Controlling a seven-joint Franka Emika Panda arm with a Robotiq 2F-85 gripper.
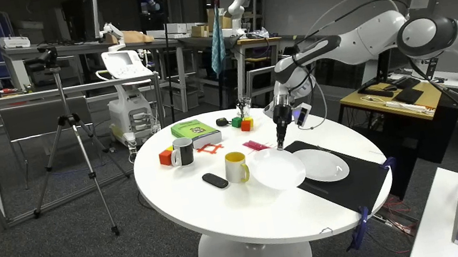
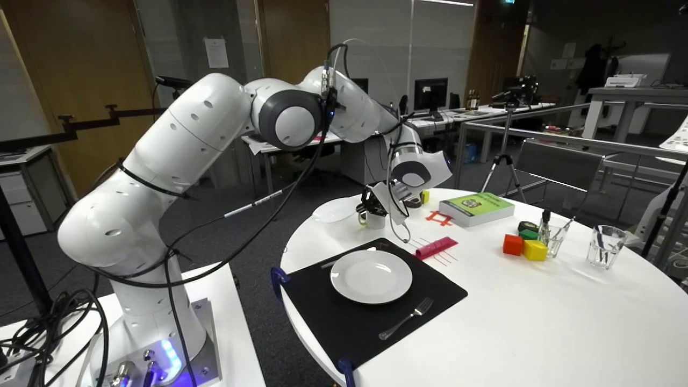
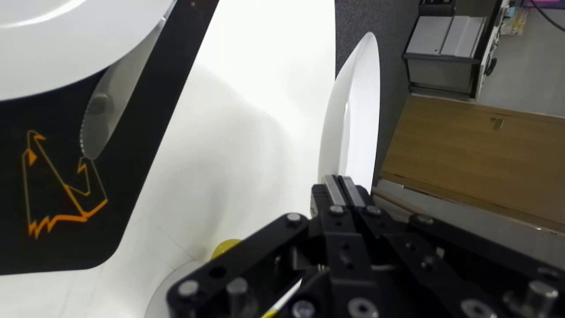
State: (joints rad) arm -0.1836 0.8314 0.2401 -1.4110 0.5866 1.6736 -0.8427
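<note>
Shallow white round dish [image 1: 276, 168], in an exterior view: held above white round table [image 1: 233, 210] by black two-finger gripper [image 1: 280, 146].
Black rectangular placemat [image 2: 344, 322], in an exterior view: bears white round plate [image 2: 371, 276] and metal fork [image 2: 406, 319].
Jaws, wrist view: pressed nearly together, pinching the dish's rim.

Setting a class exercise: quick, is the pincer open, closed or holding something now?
Pincer: closed, holding a dish by its rim.
</note>
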